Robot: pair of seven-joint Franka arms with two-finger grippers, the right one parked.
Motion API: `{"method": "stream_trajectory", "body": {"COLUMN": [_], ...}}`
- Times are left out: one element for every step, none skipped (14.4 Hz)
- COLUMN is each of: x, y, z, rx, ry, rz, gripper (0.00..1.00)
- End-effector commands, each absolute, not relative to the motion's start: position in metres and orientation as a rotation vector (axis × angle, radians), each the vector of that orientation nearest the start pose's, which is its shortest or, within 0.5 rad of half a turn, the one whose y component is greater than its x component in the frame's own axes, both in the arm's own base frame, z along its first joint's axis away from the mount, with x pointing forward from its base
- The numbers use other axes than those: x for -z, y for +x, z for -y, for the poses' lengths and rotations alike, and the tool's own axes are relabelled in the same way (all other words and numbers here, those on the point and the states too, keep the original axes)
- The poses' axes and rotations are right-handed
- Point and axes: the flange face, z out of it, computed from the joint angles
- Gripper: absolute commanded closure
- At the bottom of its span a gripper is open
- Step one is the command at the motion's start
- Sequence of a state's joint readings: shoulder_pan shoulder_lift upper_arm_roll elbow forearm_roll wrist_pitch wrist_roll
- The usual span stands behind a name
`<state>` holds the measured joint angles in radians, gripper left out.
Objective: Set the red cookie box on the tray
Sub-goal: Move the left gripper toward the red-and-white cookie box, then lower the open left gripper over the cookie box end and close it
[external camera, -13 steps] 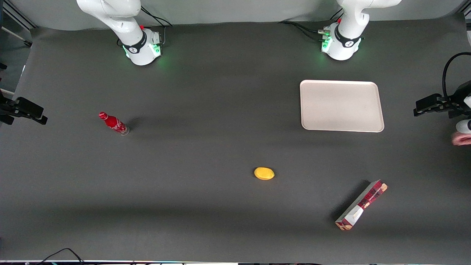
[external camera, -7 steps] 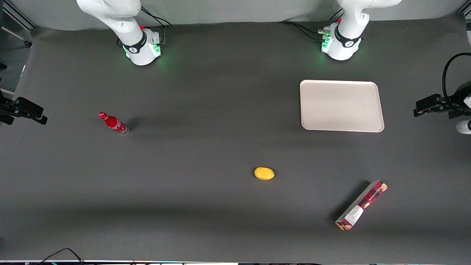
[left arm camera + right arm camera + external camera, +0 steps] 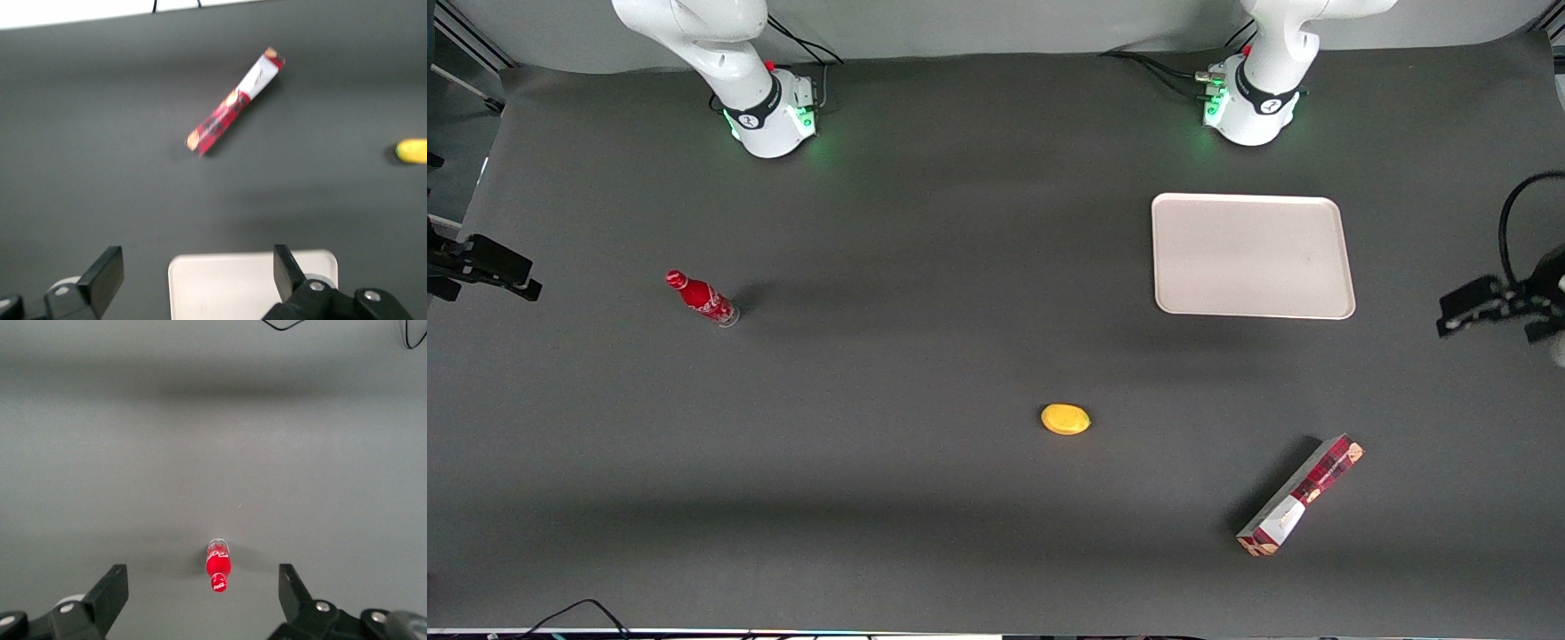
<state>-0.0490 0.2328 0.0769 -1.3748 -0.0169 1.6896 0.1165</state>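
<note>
Front view. Task hardly begun: box (image 3: 1299, 496) lying on the table (image 3: 925, 498), well apart from the tray (image 3: 1254, 256) and nearer the camera than it. Tray bare, nothing on it. Hand (image 3: 1485, 304) high at the working arm's end of the table, off the tray's short edge, nowhere near the box. Left to do, as judged: reach, grasp, lift, carry to tray, release. All of it, in short. Yellow lump (image 3: 1065, 419) nearer the camera than the tray, between tray and box in depth, out of the likely path. Bottle (image 3: 701, 298) far off toward the parked arm's end. Red-and-white label on the bottle, script not readable here. Box print: plaid plus white patch, no legible words.

Left wrist view. Hand (image 3: 193, 277) wide, fingers (image 3: 103, 272) spread with nothing between them. Tray (image 3: 233, 287) edge showing between the fingers; box (image 3: 234, 101) well apart from the tray, lying diagonal, blurred. White end panel and round cookie-like marks on the box, writing not legible. Yellow lump (image 3: 412, 151) off to one side of the box.

Right wrist view. Bottle (image 3: 218, 565) only; white script on red label, too small to read with certainty.
</note>
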Motion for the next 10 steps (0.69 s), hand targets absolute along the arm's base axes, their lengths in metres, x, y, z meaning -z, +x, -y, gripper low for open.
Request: {"method": "stream_trajectory", "body": {"x": [-0.515, -0.484, -0.455, -0.414, -0.384, -0.359, -0.334, -0.310, -0.288, -0.278], "y": [0.711, 0.725, 0.735, 0.745, 0.751, 0.755, 0.760, 0.766, 0.771, 0.773], "z": [0.027, 0.032, 0.033, 0.035, 0.035, 0.032, 0.031, 0.032, 0.032, 0.033], "rx": [0.134, 0.140, 0.138, 0.118, 0.099, 0.082, 0.089, 0.134, 0.174, 0.202], "ry": [-3.096, -3.071, -3.042, -3.035, -3.024, -3.019, -3.020, -3.017, -3.016, -3.019], "rz": [-0.289, -0.342, -0.406, -0.456, -0.524, -0.577, -0.603, -0.605, -0.591, -0.590], "gripper": [0.00, 0.00, 0.00, 0.00, 0.00, 0.00, 0.00, 0.00, 0.00, 0.00]}}
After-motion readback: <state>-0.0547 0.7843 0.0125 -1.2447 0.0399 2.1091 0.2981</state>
